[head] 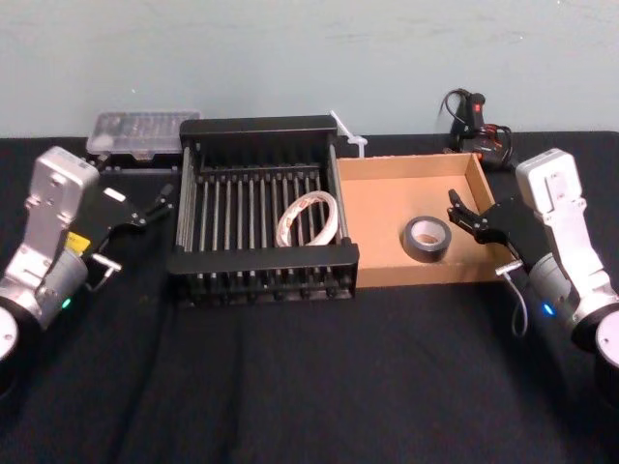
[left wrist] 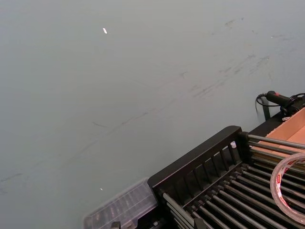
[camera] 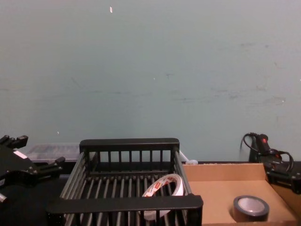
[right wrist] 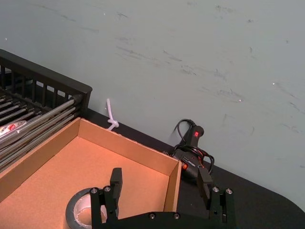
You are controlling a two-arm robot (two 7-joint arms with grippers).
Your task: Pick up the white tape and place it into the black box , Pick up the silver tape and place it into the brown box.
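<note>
The white tape (head: 308,219) leans on the bars inside the black box (head: 261,126) at mid table, near its right wall; the chest view shows this white tape (camera: 162,188) tilted up. Inside the brown box (head: 387,193), right of the crate, the silver tape (head: 426,239) lies flat. My right gripper (head: 459,215) hovers open over the tray's right side, just beside the silver tape (right wrist: 78,210); its fingers (right wrist: 116,179) hold nothing. My left gripper (head: 155,205) stands open and empty to the left of the crate.
A clear plastic case (head: 142,130) lies at the back left behind the crate. A black and red tool with a cable (head: 479,130) sits behind the tray, and a white zip tie (head: 348,135) lies at the crate's back right corner. Black cloth covers the table front.
</note>
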